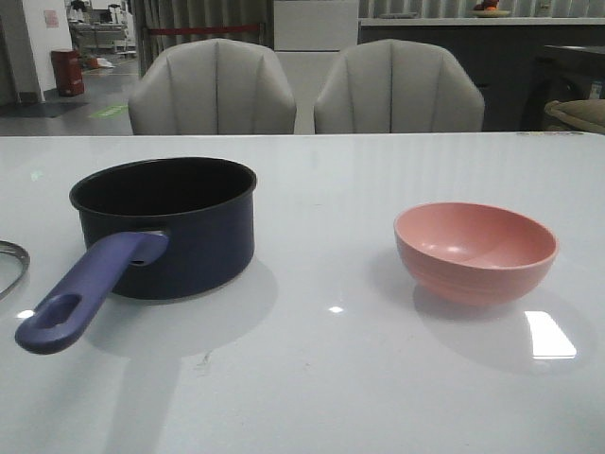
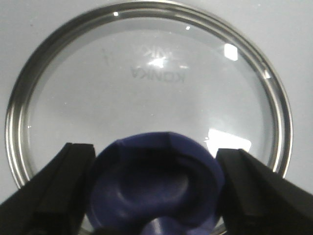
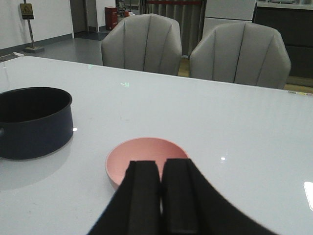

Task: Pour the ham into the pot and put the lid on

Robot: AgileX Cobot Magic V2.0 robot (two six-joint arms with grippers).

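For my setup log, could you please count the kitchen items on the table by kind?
Pot: 1
Lid: 1
Pink bowl: 1
Total: 3

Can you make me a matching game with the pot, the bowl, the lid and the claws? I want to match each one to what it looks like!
Things:
1. pot
2. pink bowl
3. lid
4. right claw

Descriptions:
A. see-through glass with a shiny metal rim and a blue knob
B. black fingers pressed together, just in front of the bowl
C. dark navy, with a long purple-blue handle pointing toward the camera
D. round and pink, on the right side of the table

Pairs: 1-C, 2-D, 3-A, 4-B
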